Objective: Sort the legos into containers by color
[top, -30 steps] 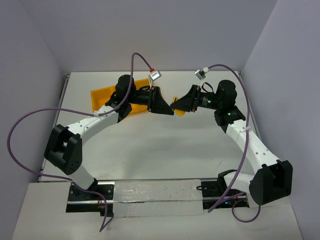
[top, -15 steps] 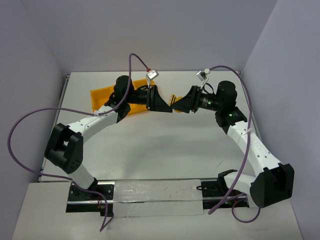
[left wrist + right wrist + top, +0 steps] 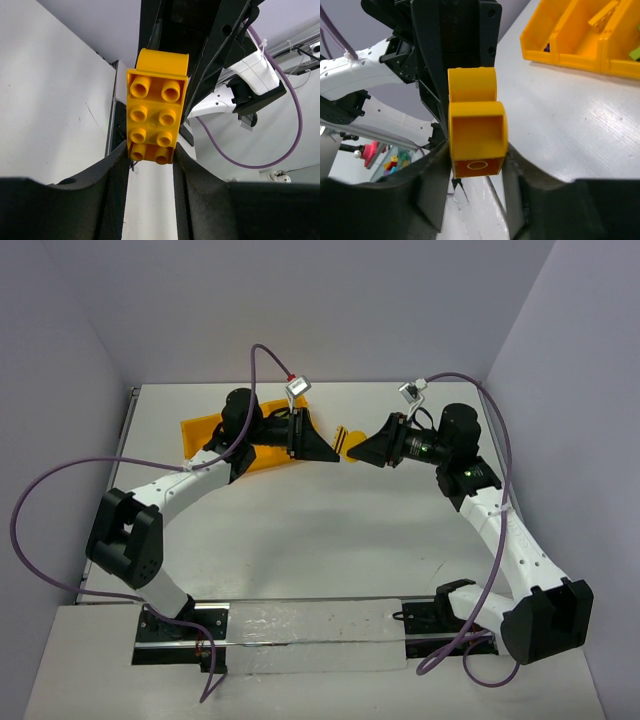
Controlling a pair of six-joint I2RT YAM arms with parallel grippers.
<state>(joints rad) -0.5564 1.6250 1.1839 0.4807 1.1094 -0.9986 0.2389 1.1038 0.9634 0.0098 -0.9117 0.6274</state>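
An orange-yellow lego stack [image 3: 344, 442] hangs in the air between my two grippers, above the middle of the table. My left gripper [image 3: 330, 451] is shut on its studded end [image 3: 151, 117], and the fingertips [image 3: 119, 155] clamp the brick's lower edge. My right gripper [image 3: 360, 451] is shut on the hollow-bottomed end [image 3: 477, 142], with a second rounded yellow piece [image 3: 471, 84] behind it. The orange-yellow tray [image 3: 205, 430] lies at the back left, partly under my left arm. In the right wrist view its compartments [image 3: 580, 47] hold a dark purple brick [image 3: 546, 47], a yellow brick [image 3: 602, 17] and a lime green brick [image 3: 635, 52].
Purple cables [image 3: 60, 490] loop from both arms over the table's left and right sides. The table [image 3: 320, 530] is white, with grey walls on three sides. A shiny strip [image 3: 310, 630] lies between the arm bases.
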